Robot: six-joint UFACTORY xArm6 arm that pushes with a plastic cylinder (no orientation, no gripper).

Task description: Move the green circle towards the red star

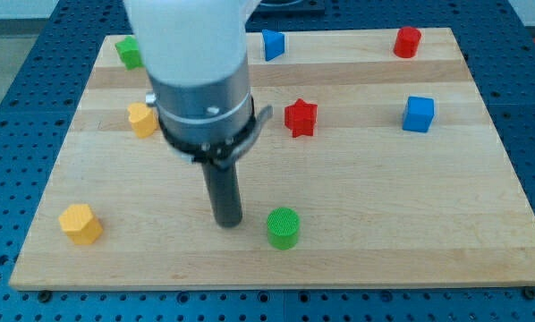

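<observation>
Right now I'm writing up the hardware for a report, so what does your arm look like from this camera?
My arm is a wide white cylinder that ends in a dark grey collar with a thin metal ring and a small metal tab on the view's right. A straight dark rod hangs below it down to my tip. I can make out no cables, labels or claw.

On the pale wooden board [366,259], the ribbed green circle [284,228] sits at lower centre, with my tip [228,222] just beside it on the view's left, not clearly touching. The red star [301,118] lies above the circle, near mid-frame. A blue cube [419,114] sits right of the star, a red cylinder [408,42] upper right, a yellow hexagonal block [80,224] lower left.
</observation>
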